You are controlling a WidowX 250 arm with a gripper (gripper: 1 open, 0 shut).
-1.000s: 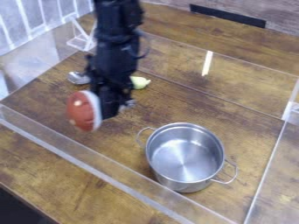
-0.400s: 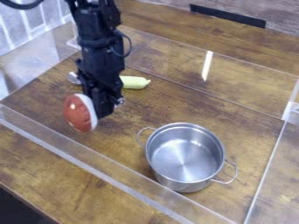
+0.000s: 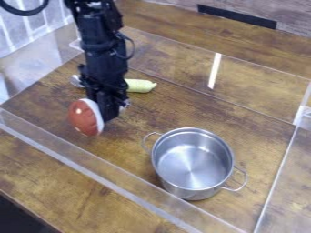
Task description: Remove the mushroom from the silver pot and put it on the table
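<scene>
At the left of the table (image 3: 231, 118), low over the planks: the tool (image 3: 97, 114), pointing straight down, closed on the mushroom (image 3: 84, 116). Reddish cap bulging out to the left of the fingers, stem hidden between them. Compared with a second ago, held in much the same spot, the cap now just above the wood or maybe touching; hard to tell which. Meaning for the task: removal from the silver pot (image 3: 192, 162) done, pot standing empty and well apart at the near right, only the set-down and release left, by the look of it.

Just behind the tool, on the far side, a yellow-green toy vegetable (image 3: 144, 86) lying on the table, near but not touching. Bare wood directly beneath and to the near side of the cap. Clear acrylic wall (image 3: 73, 157) running along the near left edge, close enough to mind on any drift leftward. Straight up: open room for withdrawing.
</scene>
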